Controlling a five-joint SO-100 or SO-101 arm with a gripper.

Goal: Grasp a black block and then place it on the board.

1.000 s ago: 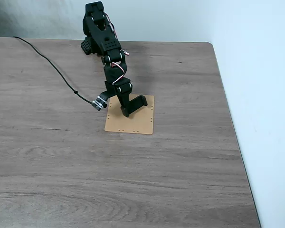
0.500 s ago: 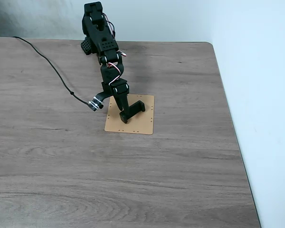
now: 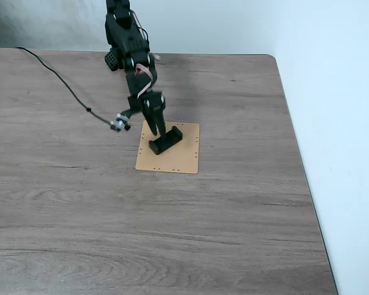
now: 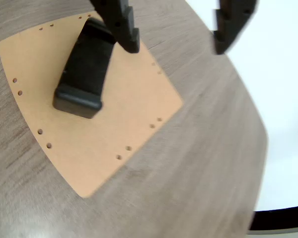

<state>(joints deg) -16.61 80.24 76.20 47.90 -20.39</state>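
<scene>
The gripper [image 4: 176, 47] hangs with its two black fingers partly open and nothing between them, its grip released; in the wrist view the toothed left finger [image 4: 123, 25] comes down from the top edge and the other finger [image 4: 231, 22] stands well to its right, with bare tabletop and pale wall showing through the gap. Just below and to the left of that left finger, in the same view, the black block [image 4: 84, 74] lies flat on the board [image 4: 114, 124], its near raised end pointing away from the fingers and its far end passing behind the left fingertip; whether the fingertip touches it cannot be told. In the fixed view the gripper [image 3: 157, 126] points down over the upper left part of the board [image 3: 181, 161], and the black block [image 3: 166, 140] rests just beside and below the fingertips, lying at a slant across the board's upper half. The board itself sits flat on the wood-grain table [image 3: 172, 233], its rows of small holes visible along the edges, and spreads out beneath and beyond the fingers on every side but the left. To the left of the gripper in the fixed view, a small camera module [image 3: 119, 125] hangs from the arm [image 3: 130, 55], with a black cable [image 3: 55, 77] trailing off across the table
</scene>
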